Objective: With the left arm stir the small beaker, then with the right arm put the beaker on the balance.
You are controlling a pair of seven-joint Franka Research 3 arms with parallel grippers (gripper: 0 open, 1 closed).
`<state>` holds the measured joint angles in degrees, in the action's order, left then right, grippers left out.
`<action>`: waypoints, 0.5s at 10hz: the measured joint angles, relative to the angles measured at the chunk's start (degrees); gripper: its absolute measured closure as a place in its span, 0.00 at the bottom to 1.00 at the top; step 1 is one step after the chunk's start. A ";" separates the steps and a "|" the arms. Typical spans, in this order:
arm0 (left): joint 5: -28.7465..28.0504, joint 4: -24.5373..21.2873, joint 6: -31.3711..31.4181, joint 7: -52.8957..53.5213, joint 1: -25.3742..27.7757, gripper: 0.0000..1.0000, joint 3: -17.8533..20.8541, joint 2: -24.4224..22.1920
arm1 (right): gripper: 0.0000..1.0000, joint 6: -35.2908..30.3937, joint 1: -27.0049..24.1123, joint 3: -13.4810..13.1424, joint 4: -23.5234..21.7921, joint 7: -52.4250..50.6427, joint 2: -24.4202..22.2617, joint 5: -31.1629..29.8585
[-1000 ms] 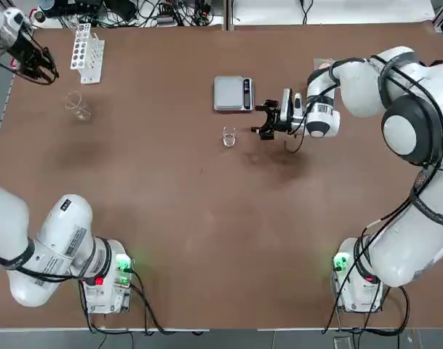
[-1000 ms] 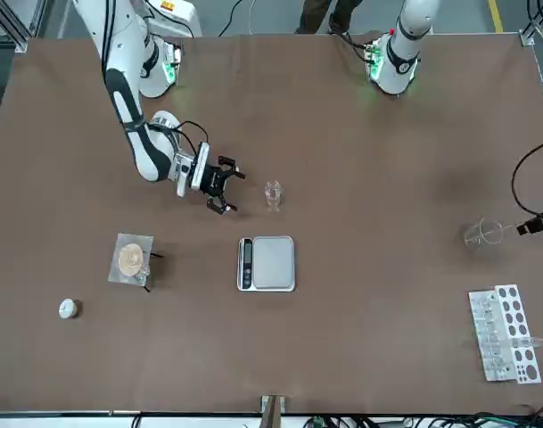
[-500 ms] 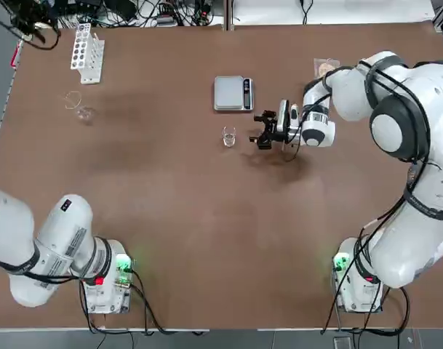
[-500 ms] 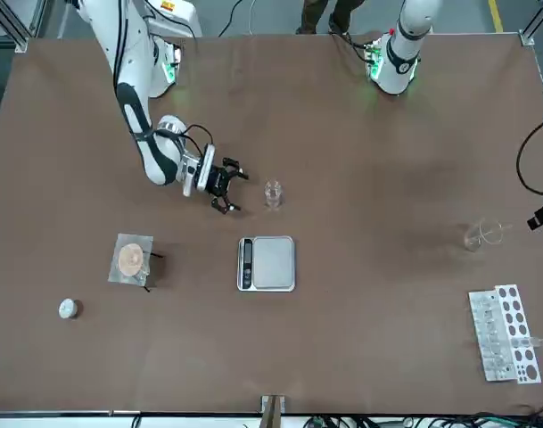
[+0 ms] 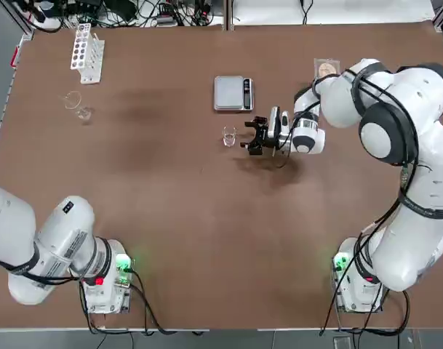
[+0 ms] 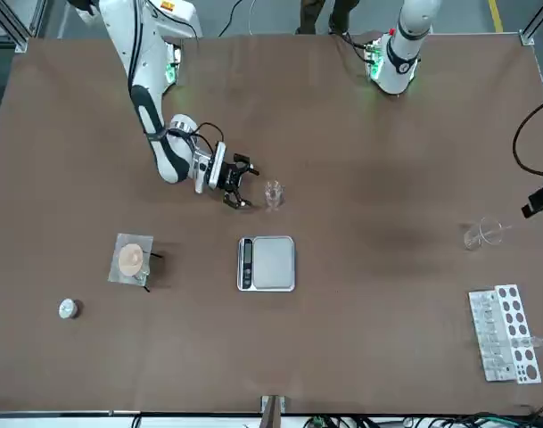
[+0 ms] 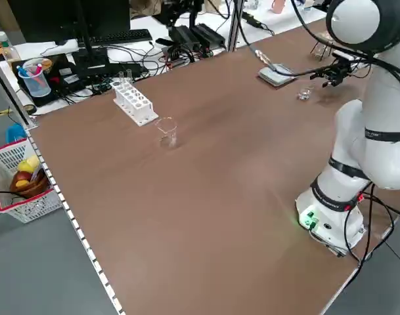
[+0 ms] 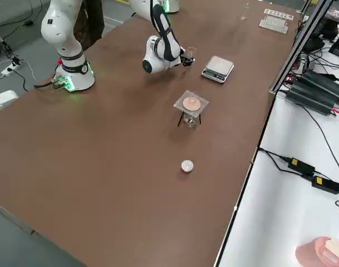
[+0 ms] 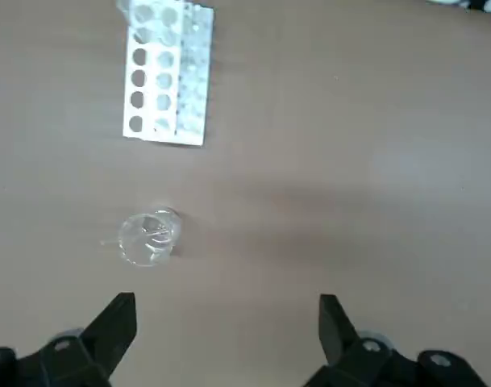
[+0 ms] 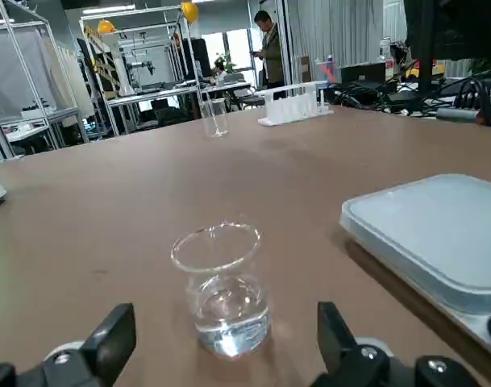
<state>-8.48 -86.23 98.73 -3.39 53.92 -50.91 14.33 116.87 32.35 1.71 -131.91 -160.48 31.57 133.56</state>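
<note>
The small beaker (image 5: 228, 136) stands upright on the brown table with a little clear liquid in it, just in front of the balance (image 5: 233, 93). My right gripper (image 5: 250, 139) lies low over the table, level with the beaker and just to its right. It is open, and the beaker (image 10: 222, 290) stands a short way ahead of the gap between its fingers (image 10: 108, 339), untouched. The balance (image 10: 438, 234) has nothing on its plate. My left gripper (image 9: 225, 322) hangs open and empty high over the table's far left part.
A larger glass vessel (image 5: 77, 105) and a white test-tube rack (image 5: 86, 52) stand at the far left. A square dish with powder (image 6: 133, 260) and a small white cap (image 6: 68, 308) lie on the right arm's side. A person stands far off in the room.
My right gripper has slid left along the table toward the small beaker. The left arm has drawn up and away from the larger glass vessel, still over the table's far left part.
</note>
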 joint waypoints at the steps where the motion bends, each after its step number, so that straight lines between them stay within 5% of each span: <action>1: -0.08 0.50 -0.79 -0.13 -3.39 0.00 2.19 -0.85 | 0.01 -0.71 0.57 -0.05 0.09 -0.19 0.86 0.57; 5: 2.27 0.70 -3.55 -0.14 -17.36 0.00 16.10 -4.95 | 0.01 -1.74 2.72 -0.11 2.03 -1.21 1.94 2.84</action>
<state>-6.21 -85.53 95.18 -3.53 36.56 -34.80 9.37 115.13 35.07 1.60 -129.88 -161.69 33.51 136.40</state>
